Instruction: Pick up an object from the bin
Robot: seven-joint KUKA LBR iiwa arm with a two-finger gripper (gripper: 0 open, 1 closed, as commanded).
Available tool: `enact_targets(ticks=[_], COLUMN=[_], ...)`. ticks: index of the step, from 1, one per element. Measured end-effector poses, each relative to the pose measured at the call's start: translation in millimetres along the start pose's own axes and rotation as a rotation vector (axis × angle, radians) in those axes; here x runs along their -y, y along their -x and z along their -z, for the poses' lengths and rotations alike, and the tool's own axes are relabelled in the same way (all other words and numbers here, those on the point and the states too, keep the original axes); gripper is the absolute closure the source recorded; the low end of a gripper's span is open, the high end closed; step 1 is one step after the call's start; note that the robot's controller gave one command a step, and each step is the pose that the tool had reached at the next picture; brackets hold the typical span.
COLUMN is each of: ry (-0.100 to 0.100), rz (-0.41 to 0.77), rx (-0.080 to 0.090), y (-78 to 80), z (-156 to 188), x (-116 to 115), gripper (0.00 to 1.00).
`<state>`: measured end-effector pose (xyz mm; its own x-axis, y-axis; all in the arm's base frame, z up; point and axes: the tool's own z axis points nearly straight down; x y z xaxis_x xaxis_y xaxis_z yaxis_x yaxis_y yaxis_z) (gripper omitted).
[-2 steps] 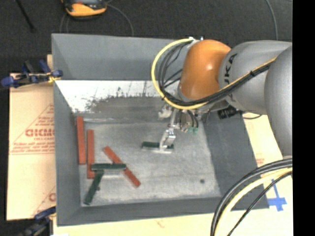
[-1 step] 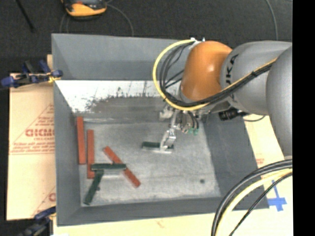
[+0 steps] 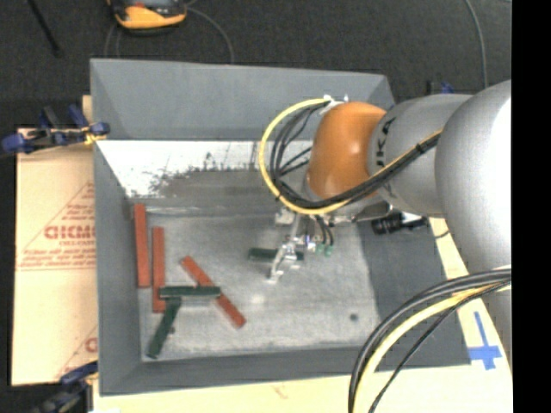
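Claw (image 3: 282, 265) at frame centre, grip state unreadable, just right of short dark-green flat stick (image 3: 260, 253) on grey metal bin (image 3: 340, 304) floor; likely target, so straddle stick squarely before clenching.

Red-orange sticks (image 3: 140, 246) and dark green sticks (image 3: 189, 292) lie in a grey bin (image 3: 232, 101).

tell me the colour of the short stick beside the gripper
Dark green; the short flat stick shows best in the camera view.

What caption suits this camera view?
Gripper in the grey bin beside a short dark green stick; red and green sticks lie at left.
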<state>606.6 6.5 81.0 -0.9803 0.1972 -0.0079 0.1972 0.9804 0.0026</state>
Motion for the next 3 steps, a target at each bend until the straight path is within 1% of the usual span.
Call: enact_targets(ticks=[1, 2, 3], ry=[0.001, 0.001, 0.0], rz=[-0.007, -0.006, -0.006], rx=[0.004, 0.004, 0.0], y=[2.3, 2.3, 1.0], z=[5.8, 5.8, 8.7], x=[-0.9, -0.9, -0.6], gripper=[1.0, 1.0, 1.0])
